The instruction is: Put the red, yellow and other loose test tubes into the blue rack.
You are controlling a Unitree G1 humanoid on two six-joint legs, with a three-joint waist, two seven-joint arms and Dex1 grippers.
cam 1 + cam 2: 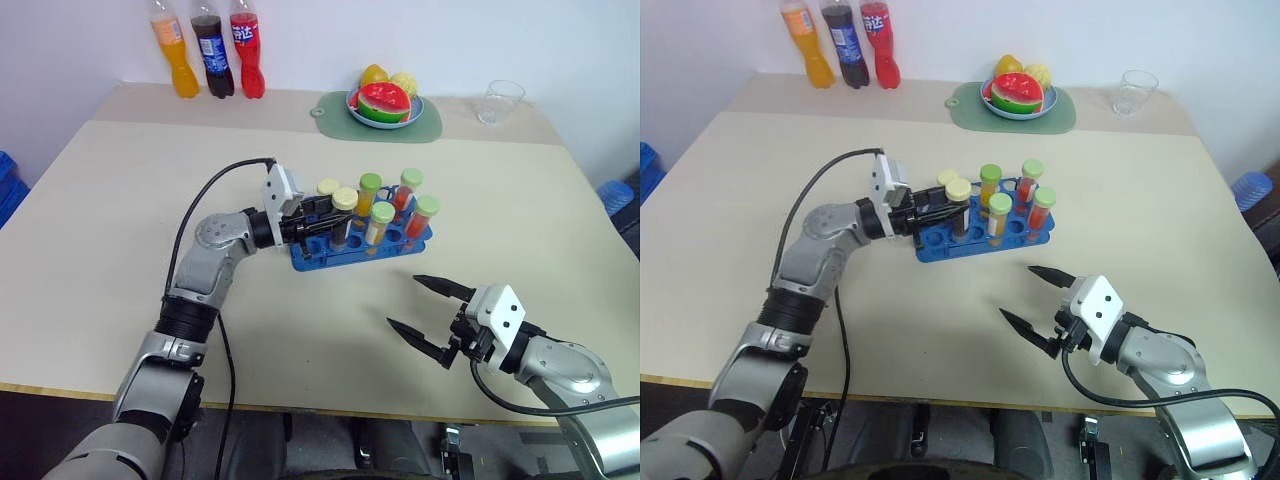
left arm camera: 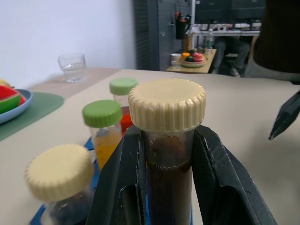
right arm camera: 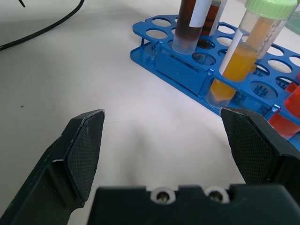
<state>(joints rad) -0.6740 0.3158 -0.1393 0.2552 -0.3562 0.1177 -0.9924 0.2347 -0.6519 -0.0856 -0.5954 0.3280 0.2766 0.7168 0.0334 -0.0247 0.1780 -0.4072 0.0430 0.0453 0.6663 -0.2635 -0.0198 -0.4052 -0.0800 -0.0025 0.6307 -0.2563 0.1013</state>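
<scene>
- Currently the left arm is stretched across the table [image 1: 120,200], its left gripper [image 1: 322,222] held level and pointing toward the robot's right, at the near-left end of the blue rack [image 1: 318,256].
- Its two black fingers [image 2: 123,178] are clenched on a brown tube [image 2: 168,187] with a cream ribbed cap; the tube is held upright, and its lower end is seen still at the top of a hole of the rack, not yet lowered in, in the right wrist view.
- The right arm is kept low near the table's front edge, well apart from the rack, with the right gripper [image 1: 425,315] angled toward the rack and its fingers spread wide, holding nothing.
- Several capped tubes are seen standing in the rack: a yellow tube [image 1: 368,195] with a green cap, a red tube [image 1: 405,192] further right, and more beside them.
- A cream-capped tube [image 2: 60,176] is seen standing just beside the held one.
</scene>
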